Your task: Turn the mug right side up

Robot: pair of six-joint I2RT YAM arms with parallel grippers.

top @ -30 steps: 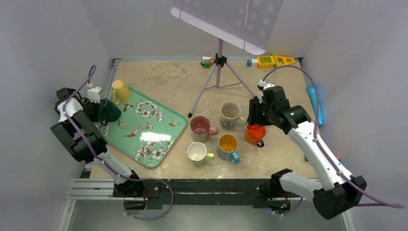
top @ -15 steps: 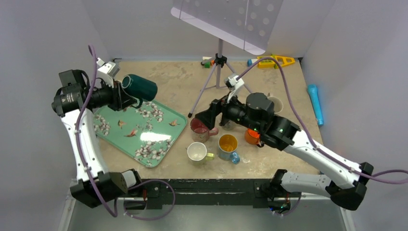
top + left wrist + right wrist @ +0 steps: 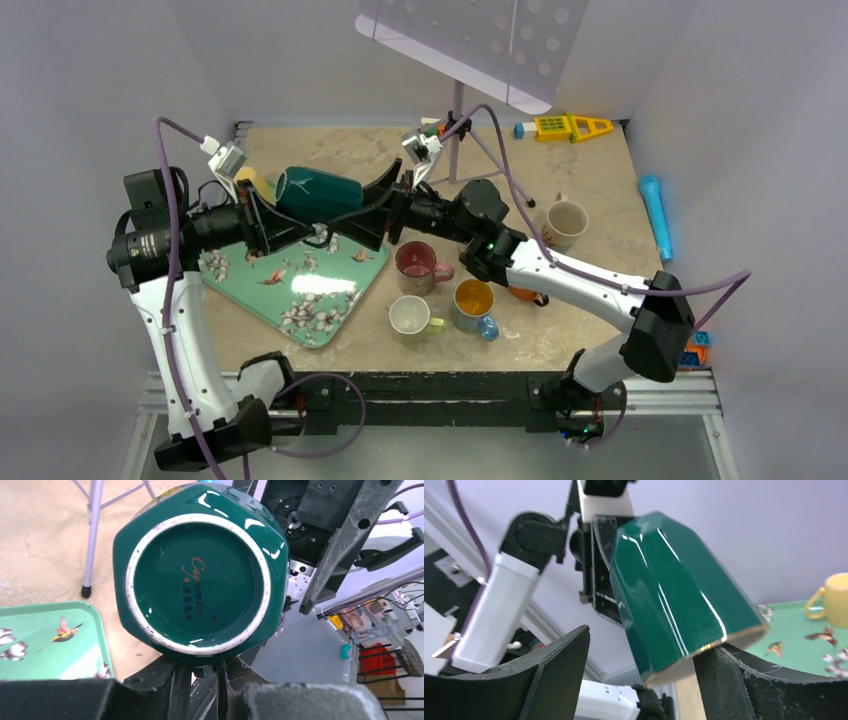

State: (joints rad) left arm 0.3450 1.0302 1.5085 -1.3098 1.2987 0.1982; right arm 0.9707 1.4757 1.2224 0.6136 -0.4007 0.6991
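Gold script under the green mug [image 3: 197, 580] starts "Ca", rest unclear.

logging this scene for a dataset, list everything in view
green mug: 1, dark green, on its side in the air
yellow mug: 1, yellow, on tray
tray: 1, teal floral, table left
pink mug: 1, pink, centre, upright
white mug: 1, white, near centre
blue-handled mug: 1, yellow inside, beside white mug
orange mug: 1, orange, mostly under right arm
beige mug: 1, beige, right
music stand: 1, grey, far centre
toy: 1, yellow, far edge
tube: 1, blue, right edge
left hand: black, gripping green mug
right hand: black, open around green mug
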